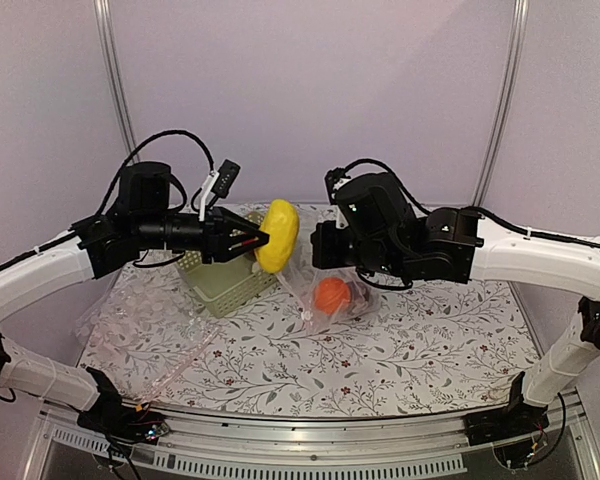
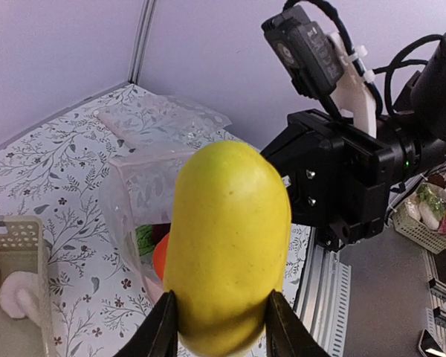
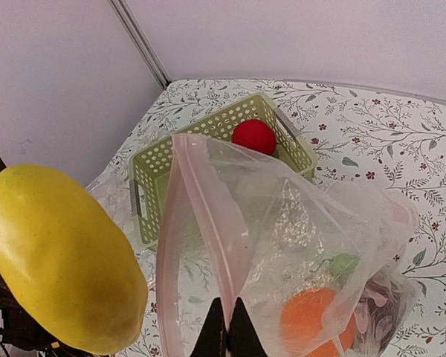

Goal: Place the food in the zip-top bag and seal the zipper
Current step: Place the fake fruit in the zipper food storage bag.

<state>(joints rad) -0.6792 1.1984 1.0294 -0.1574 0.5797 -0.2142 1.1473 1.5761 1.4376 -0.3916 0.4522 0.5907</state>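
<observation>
- The left gripper (image 2: 223,327) is clamped on the lower end of the yellow fruit (image 2: 227,245), holding it in the air just left of the bag's mouth.
- The right gripper (image 3: 224,327) has its fingers pressed together on the pink zipper (image 3: 206,216) edge, holding the zip-top bag (image 3: 282,216) up off the table (image 1: 410,340).
- Inside the bag lie the orange (image 3: 316,320), a green piece (image 3: 344,265) and a dark maroon one (image 3: 379,312).
- The red ball (image 3: 253,136) sits in the green basket (image 3: 201,141), left of the bag, with a white piece (image 2: 15,294).
</observation>
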